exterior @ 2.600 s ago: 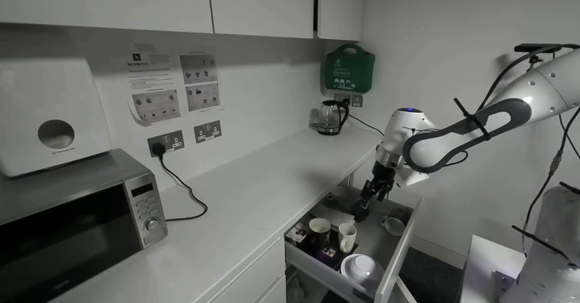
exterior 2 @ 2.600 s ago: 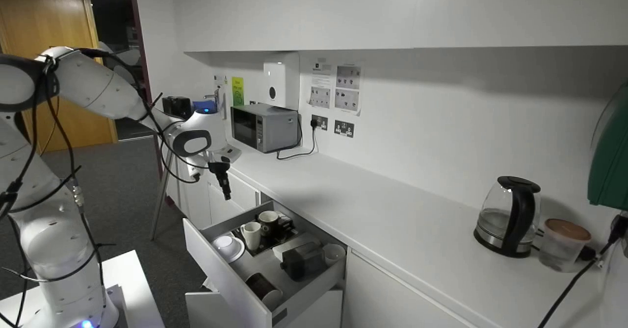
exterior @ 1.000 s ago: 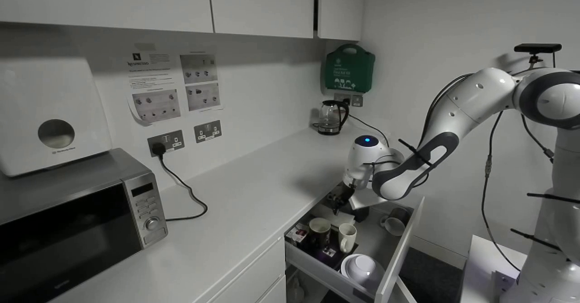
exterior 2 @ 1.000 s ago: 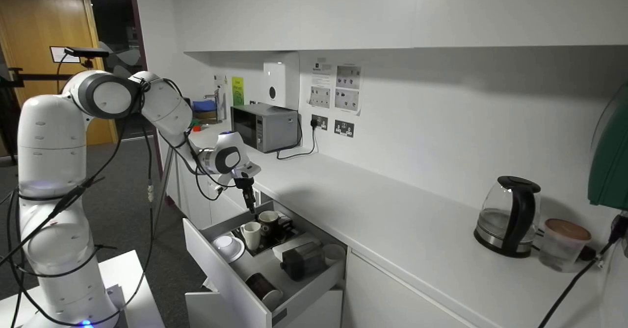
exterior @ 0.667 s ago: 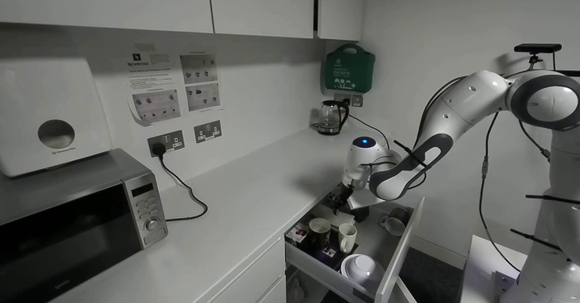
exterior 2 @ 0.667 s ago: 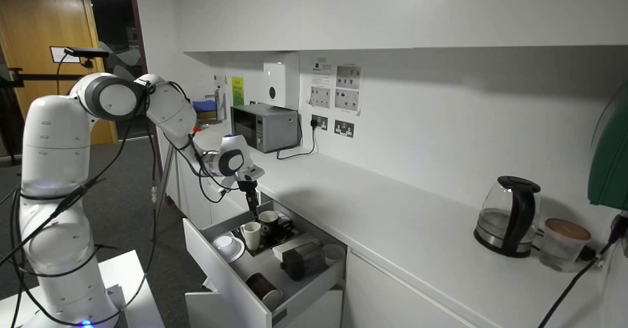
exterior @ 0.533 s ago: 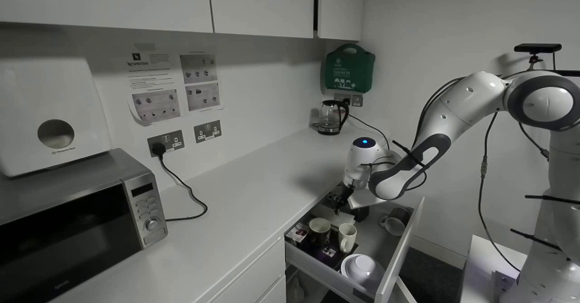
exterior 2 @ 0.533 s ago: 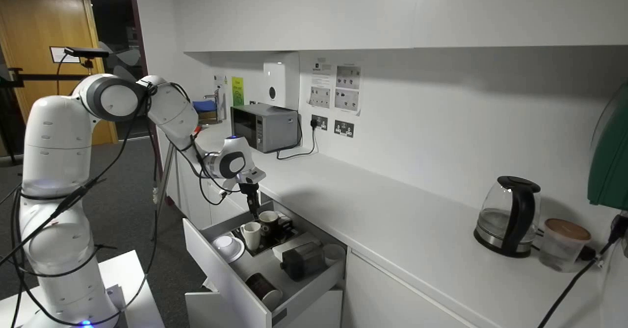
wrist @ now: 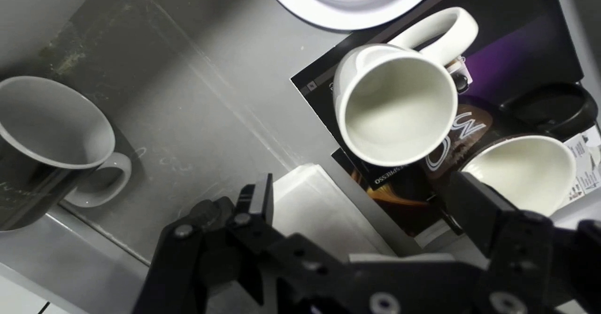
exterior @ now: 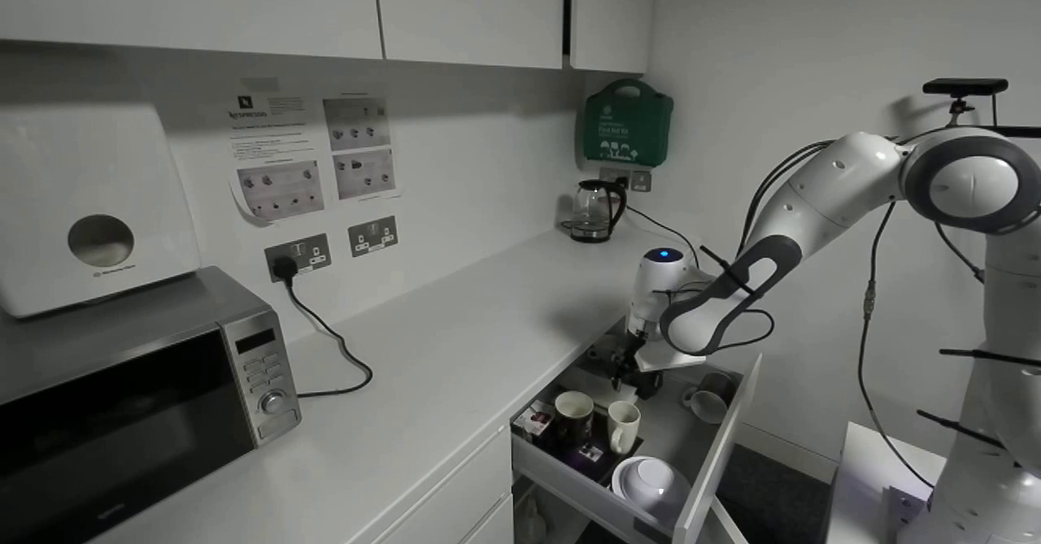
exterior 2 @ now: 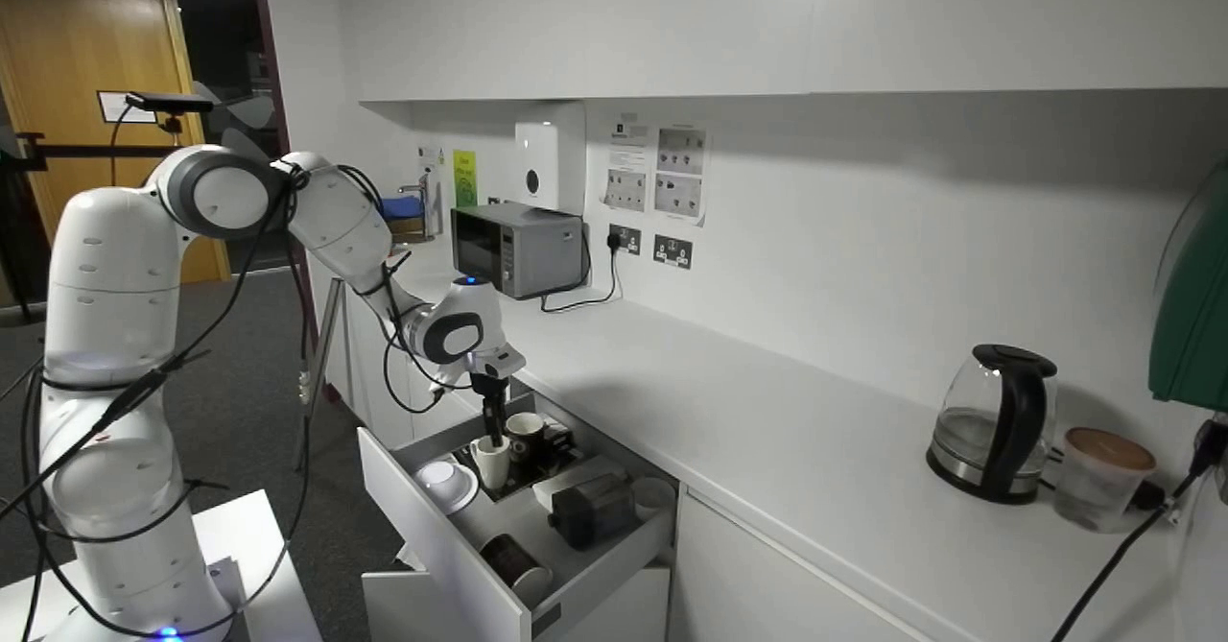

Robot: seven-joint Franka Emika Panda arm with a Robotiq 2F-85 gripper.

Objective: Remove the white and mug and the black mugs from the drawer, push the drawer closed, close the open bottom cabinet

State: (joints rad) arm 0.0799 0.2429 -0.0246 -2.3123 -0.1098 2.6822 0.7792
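Observation:
In both exterior views the drawer [exterior: 717, 467] is pulled out below the counter. Inside stands the upright white mug [exterior 2: 492, 469], its mouth and handle plain in the wrist view. Beside it is an upright black mug [exterior: 572, 432] with a pale inside; another black mug [wrist: 33, 182] lies on its side by the drawer front. My gripper [wrist: 368, 199] points down into the drawer with its jaws wide apart and nothing held. The white mug lies ahead of the fingertips, and one finger overlaps the upright black mug's rim; contact cannot be told. The bottom cabinet's door [exterior 2: 395, 606] stands open underneath.
White bowls [exterior: 648, 479] sit near the drawer front. A flat white item [wrist: 324, 210] lies below my fingers, with a dark container [exterior 2: 587, 512] and a pale cup [exterior 2: 652, 496] farther along. On the counter are a kettle [exterior: 594, 212] and a microwave [exterior 2: 547, 249].
My gripper has come down into the drawer from above and, in the last half second, shifted and turned slightly towards the white mug. The mugs and the drawer have not moved.

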